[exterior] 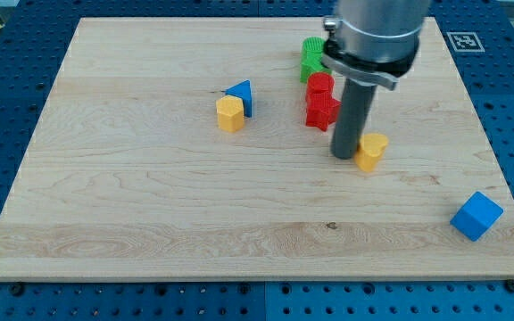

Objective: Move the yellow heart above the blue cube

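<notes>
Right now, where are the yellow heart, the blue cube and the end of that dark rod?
yellow heart (372, 150), camera view, on its top face.
blue cube (476, 215), camera view, on its top face.
my tip (344, 156), camera view, the rod's very end, just left of the heart.

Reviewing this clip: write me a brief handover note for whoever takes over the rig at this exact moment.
My tip sits against the yellow heart's left side in the view, just below the red blocks.
The blue cube lies at the board's lower right corner, far from the heart.
Done: contact with the heart looks made.
Left: push the heart rightward until it sits above the cube in the view.
Elsewhere: green block, yellow block touching blue triangle.
</notes>
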You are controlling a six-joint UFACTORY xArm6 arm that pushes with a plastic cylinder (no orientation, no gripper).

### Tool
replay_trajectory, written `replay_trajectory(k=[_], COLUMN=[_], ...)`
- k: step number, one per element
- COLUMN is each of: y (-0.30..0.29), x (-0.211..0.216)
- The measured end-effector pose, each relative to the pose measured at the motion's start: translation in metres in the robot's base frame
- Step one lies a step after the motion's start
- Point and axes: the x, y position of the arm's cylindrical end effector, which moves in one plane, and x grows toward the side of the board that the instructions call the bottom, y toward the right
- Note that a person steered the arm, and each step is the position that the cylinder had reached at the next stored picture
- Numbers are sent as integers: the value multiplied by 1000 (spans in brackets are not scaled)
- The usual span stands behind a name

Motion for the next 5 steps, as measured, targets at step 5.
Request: replay_trajectory(k=[5], y=[114], x=[-60])
